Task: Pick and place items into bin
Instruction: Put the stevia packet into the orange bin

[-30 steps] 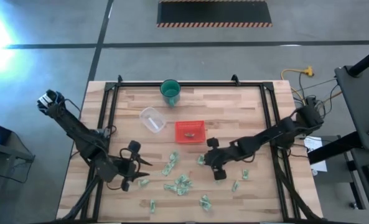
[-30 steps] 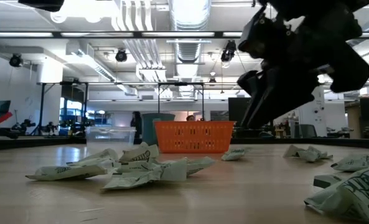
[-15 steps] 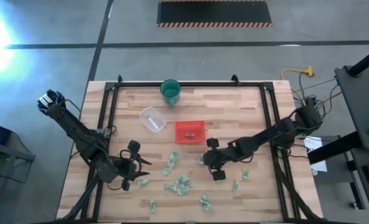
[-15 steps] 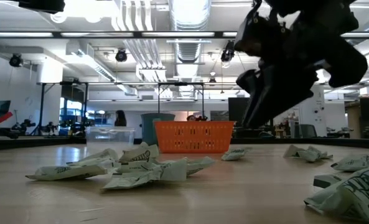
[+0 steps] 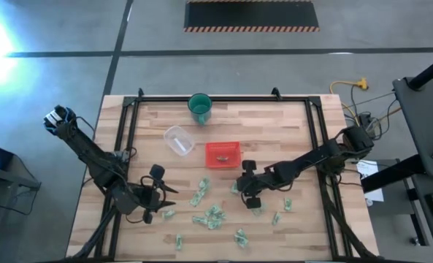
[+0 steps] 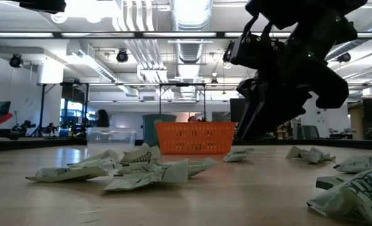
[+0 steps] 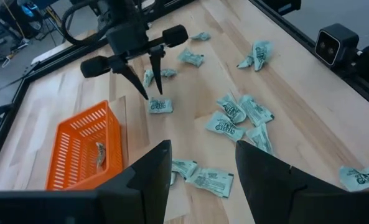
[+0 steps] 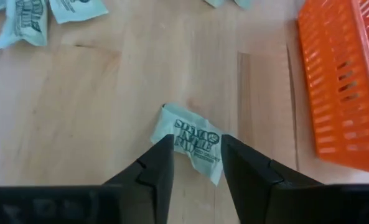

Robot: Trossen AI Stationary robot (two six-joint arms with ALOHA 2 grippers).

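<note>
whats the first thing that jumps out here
The red tray at mid-table draws the eye first, with pale-green wrappers scattered on the wood in front of it. The right gripper is poised over one wrapper beside the tray, jaws open astride it. The left gripper waits near the table's left edge.

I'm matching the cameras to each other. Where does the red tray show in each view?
High view: tray at the table's middle.
Low view: it stands at the far centre, behind the wrappers.
Left wrist view: lower left, one piece inside.
Right wrist view: at the right edge, cut off.
Shared landmark: the right tool, over a wrapper near the tray.
</note>
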